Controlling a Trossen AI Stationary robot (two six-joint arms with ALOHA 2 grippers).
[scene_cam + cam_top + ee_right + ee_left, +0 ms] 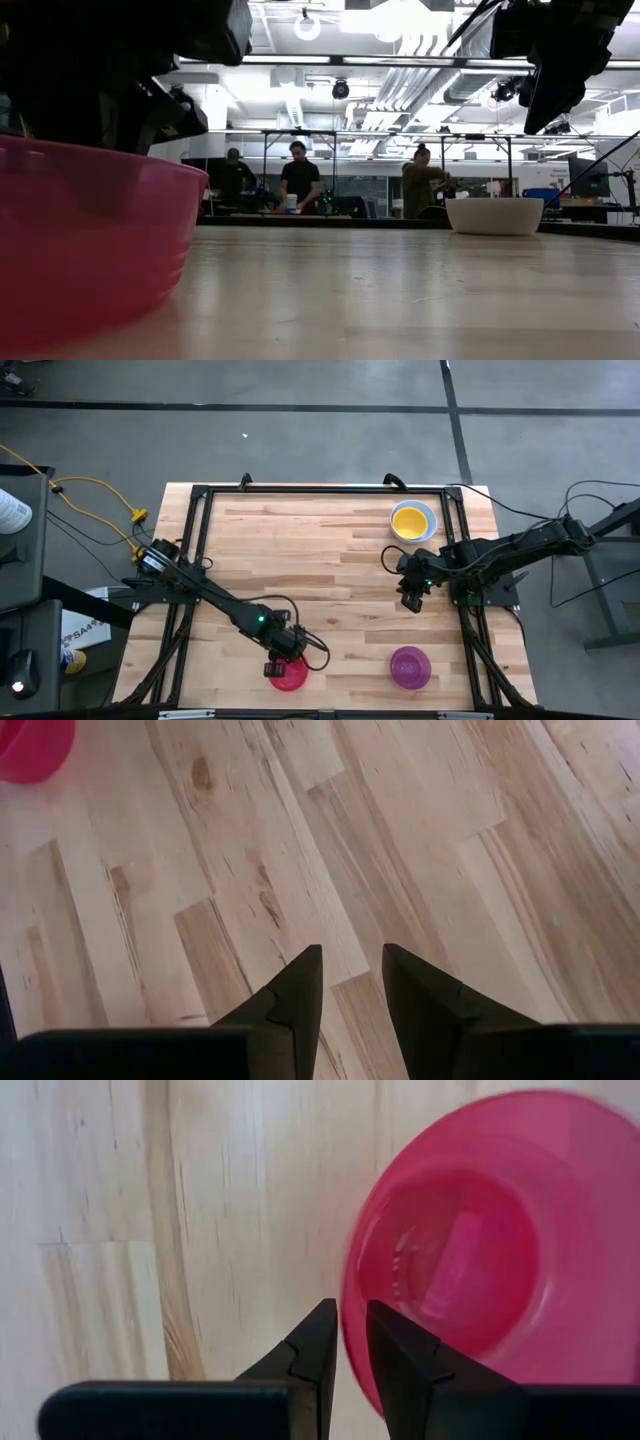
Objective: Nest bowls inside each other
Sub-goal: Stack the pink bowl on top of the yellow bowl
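Note:
A pinkish red bowl [290,674] is near the table's front edge, left of centre, with its opening up, and my left gripper [275,665] is partly open around its rim. It fills the low view's left side [80,240]. A purple bowl [410,666] stands on the table to its right. At the far right a yellow bowl [411,520] sits inside a pale bowl [494,215]. My right gripper [412,600] hangs open over bare wood [352,975] between those two, touching nothing. My left gripper has the pinkish red bowl's rim [347,1295] between its two fingers, one finger [318,1342] outside the wall and the other [402,1355] inside the hollow. The fingers come steeply from above. The bowl stays upright; I cannot tell whether its base is on the table.
A black frame [200,495] runs along the table's far and side edges. Bare wood lies open across the table's middle [320,560]. People stand at benches in the room beyond the table [300,180].

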